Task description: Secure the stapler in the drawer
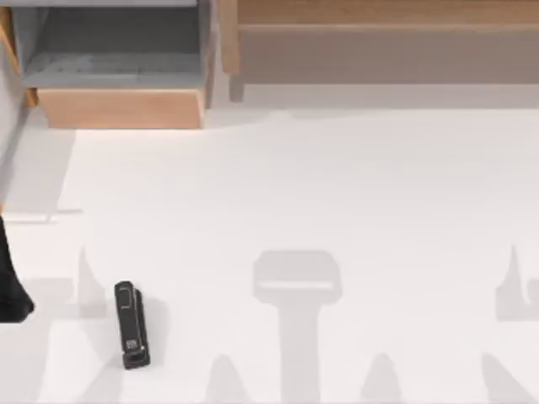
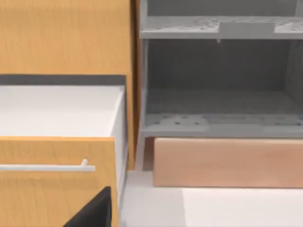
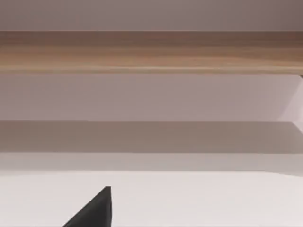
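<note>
A: Where is the stapler [image 1: 131, 325]?
B: Flat on the table [image 1: 337, 194], near-left; the drawer [image 1: 118, 108] stands open far-left, presumably ready to receive it.
A: And the pincers?
B: I cannot tell their state; the left arm [image 1: 10, 286] waits at the left edge.

The drawer [image 1: 118, 108] is cut off by the top view's left edge; so is the left arm [image 1: 10, 286].
</note>
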{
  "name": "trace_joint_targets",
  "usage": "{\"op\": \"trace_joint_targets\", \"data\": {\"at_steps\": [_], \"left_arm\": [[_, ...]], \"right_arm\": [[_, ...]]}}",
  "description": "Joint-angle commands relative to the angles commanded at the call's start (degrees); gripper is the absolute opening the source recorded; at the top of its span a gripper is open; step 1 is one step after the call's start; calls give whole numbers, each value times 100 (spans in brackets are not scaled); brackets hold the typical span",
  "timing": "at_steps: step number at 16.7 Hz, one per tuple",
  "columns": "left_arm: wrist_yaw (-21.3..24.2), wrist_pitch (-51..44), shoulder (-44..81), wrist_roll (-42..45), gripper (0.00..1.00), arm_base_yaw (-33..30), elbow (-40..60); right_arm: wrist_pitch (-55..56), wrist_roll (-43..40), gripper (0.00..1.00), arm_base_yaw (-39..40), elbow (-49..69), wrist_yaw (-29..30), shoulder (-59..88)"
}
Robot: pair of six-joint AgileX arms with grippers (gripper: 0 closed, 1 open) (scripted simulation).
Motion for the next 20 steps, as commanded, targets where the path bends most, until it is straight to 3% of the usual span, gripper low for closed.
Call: {"op": "trace_joint_targets", "data": {"at_steps": [7,20], "left_arm": [[-48,-612,877,-603,100,-292,696],[2,-3492,6099,-2511,100,-1664,3624]], "right_arm": [[0,0,100,0,0,0,0],[0,0,100,0,0,0,0]]}}
